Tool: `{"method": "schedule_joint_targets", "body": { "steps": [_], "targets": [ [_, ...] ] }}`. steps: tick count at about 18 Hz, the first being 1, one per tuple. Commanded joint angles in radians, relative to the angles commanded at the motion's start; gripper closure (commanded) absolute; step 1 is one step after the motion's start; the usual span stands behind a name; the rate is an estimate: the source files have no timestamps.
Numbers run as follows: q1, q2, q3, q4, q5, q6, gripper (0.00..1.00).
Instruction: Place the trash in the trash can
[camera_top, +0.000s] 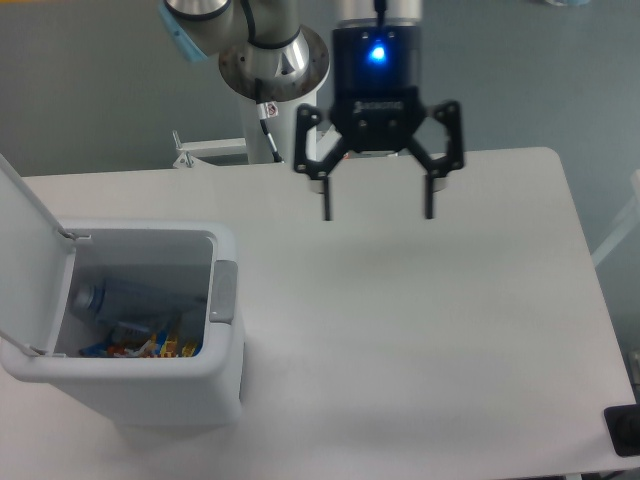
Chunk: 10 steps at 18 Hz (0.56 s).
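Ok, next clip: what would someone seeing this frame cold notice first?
Probably the black two-finger hand with its glowing blue light, hanging open and empty above the far side of the white table. Next, the pale grey-white rectangular plastic bin at front left, lid up, with a clear crushed plastic bottle and a blue-orange snack packet already inside.

White table (480, 330), grey floor (90, 90)

Pretty plain setup: a white bench (420, 330) with rounded corners, and the main thing sitting directly on it is the pale trash can (226, 370), parked at the front-left corner with its lid flipped open.
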Motion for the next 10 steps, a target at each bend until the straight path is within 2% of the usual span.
{"method": "schedule_joint_targets", "body": {
  "steps": [5, 7, 8, 10],
  "targets": [
    [0.035, 0.028, -0.002, -0.132, 0.098, 0.285, 0.00],
    [0.064, 0.035, 0.006, -0.181, 0.104, 0.400, 0.00],
    [0.080, 0.038, 0.009, -0.203, 0.104, 0.440, 0.00],
    [0.098, 0.040, 0.014, -0.211, 0.101, 0.453, 0.00]
  ]
}}
